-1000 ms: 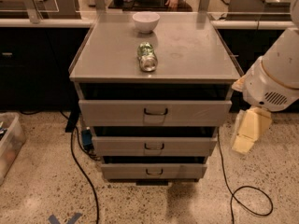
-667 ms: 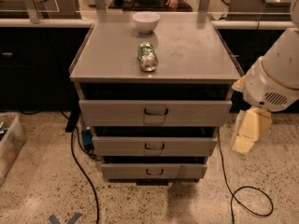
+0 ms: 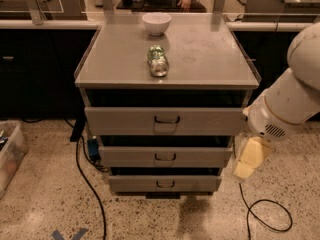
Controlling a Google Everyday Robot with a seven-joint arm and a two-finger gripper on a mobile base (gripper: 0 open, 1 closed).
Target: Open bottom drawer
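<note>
The bottom drawer (image 3: 200,183), lowest of three, looks about closed, so the pull seems not begun. The tool (image 3: 248,160) hangs to its right, clear of the handle (image 3: 165,184); I cannot tell its grip state.

Bowl (image 3: 156,23) sits on the cabinet (image 3: 210,54) top at the back, can (image 3: 158,60) on the top in front of it. Bottom drawer (image 3: 165,183) is lowest in the cabinet front. Gripper (image 3: 245,169) hangs right of the cabinet, beside the lower drawers. Bin (image 3: 7,154) is on the floor left of the cabinet.
</note>
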